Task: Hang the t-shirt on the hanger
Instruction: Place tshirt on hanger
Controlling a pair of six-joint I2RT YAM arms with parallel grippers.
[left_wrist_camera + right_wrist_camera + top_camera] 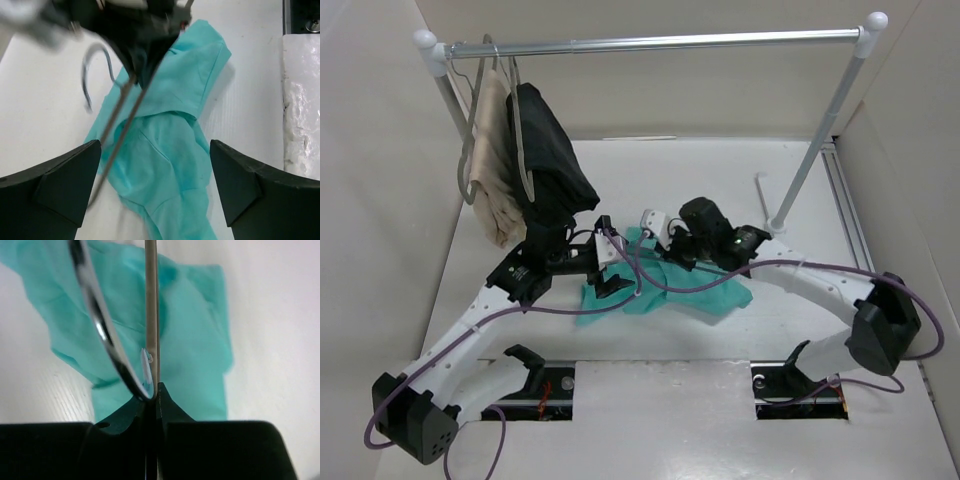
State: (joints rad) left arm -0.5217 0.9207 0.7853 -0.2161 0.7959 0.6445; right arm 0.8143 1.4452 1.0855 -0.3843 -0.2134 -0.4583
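Observation:
The teal t-shirt [670, 285] lies crumpled on the white table between the two arms. It fills the middle of the left wrist view as t-shirt [170, 165] and the background of the right wrist view as t-shirt [195, 340]. My right gripper [152, 392] is shut on the slim grey hanger [151, 300] near where its wire hook [92, 305] joins. In the left wrist view the hanger [120, 115] slopes down from the right gripper [135, 30] over the shirt's left edge. My left gripper [155, 190] is open above the shirt, holding nothing.
A clothes rail [660, 43] spans the back, with a beige garment [495, 160] and a black garment [550, 150] hanging at its left end, close to the left arm. The rail's right post [815, 140] stands behind the right arm. Walls enclose the table.

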